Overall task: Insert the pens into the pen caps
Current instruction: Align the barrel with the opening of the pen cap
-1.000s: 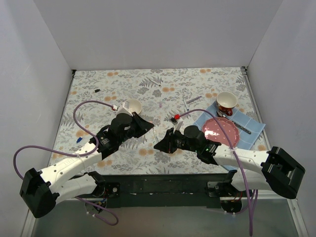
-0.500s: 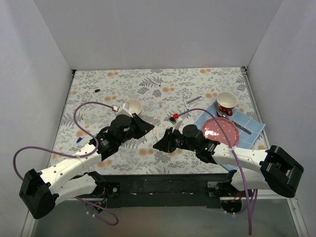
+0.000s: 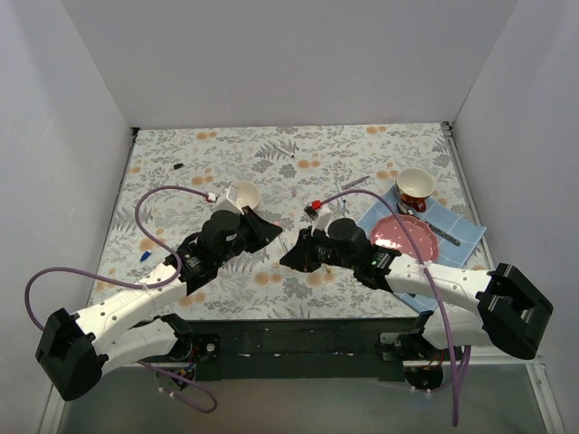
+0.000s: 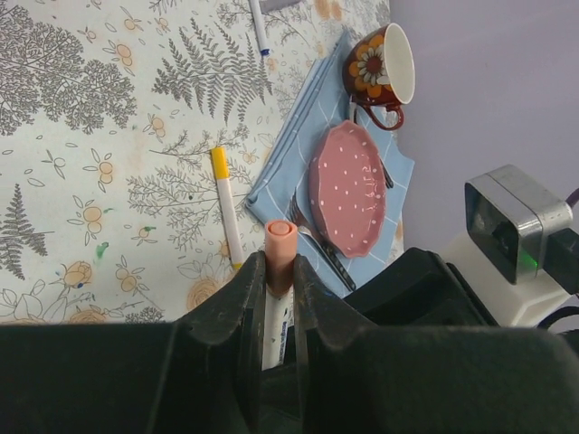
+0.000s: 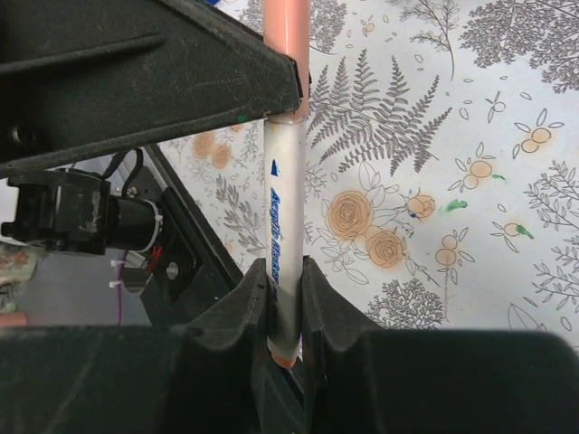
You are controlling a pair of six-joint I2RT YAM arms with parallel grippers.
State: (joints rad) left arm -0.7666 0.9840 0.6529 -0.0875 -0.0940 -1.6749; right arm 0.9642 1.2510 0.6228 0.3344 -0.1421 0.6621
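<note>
My left gripper (image 4: pixel 278 264) is shut on an orange-pink pen cap (image 4: pixel 280 242). My right gripper (image 5: pixel 286 276) is shut on a white-barrelled pen (image 5: pixel 284 208), gripped near its orange tail end. The pen's front end sits in the cap (image 5: pixel 288 41), so the two grippers meet tip to tip above the cloth, left (image 3: pixel 273 233) and right (image 3: pixel 290 259). A yellow-ended pen (image 4: pixel 224 203) lies on the cloth beyond. A blue-tipped pen (image 4: pixel 260 27) lies farther off. A small black cap (image 3: pixel 178 165) and a blue cap (image 3: pixel 145 257) lie at the left.
A white bowl (image 3: pixel 242 194) stands just behind my left arm. At the right, a blue napkin (image 3: pixel 457 226) holds a pink plate (image 3: pixel 404 237) and cutlery (image 3: pixel 436 227), with a flowered cup (image 3: pixel 416 187) behind. White walls surround the table.
My right gripper has moved only slightly with the pen. The left arm has barely moved.
</note>
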